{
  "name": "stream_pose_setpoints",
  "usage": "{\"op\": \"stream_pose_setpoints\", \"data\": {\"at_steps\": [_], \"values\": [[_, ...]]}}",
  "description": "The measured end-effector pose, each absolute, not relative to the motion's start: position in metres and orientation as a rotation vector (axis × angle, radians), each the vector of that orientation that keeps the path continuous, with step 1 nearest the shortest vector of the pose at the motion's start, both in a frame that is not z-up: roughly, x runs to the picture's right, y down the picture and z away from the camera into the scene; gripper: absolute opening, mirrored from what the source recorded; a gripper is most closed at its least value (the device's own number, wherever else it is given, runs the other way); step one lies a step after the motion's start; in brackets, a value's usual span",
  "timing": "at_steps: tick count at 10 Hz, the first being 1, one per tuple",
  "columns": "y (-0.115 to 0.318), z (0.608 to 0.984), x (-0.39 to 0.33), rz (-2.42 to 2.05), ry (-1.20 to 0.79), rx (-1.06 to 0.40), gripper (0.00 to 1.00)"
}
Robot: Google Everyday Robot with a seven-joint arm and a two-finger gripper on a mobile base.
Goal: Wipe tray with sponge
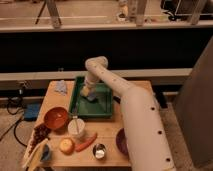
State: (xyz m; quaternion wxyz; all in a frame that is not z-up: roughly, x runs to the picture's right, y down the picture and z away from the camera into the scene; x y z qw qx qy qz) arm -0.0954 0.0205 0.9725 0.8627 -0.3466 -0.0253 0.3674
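A green tray point(102, 107) lies at the back middle of the wooden table. My white arm reaches over it from the right. My gripper point(88, 92) points down into the tray's back left part. A yellowish sponge point(86, 93) sits at the gripper tip, against the tray floor. The gripper appears shut on the sponge.
On the table: a blue cloth point(60, 87) at back left, a red-brown bowl point(55, 118), a white cup point(76, 128), a carrot point(86, 142), an orange fruit point(66, 145), a metal cup point(99, 151), a purple bowl point(121, 141), grapes point(39, 134) and a banana point(36, 156).
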Motion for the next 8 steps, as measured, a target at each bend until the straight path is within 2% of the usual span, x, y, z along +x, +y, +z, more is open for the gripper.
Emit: {"op": "stream_pose_setpoints", "data": {"at_steps": [5,8], "values": [[0.029,0.975,-0.015,0.899,0.019,-0.688,0.0],[0.054,0.951,-0.012,0.856,0.026,-0.689,0.0]]}}
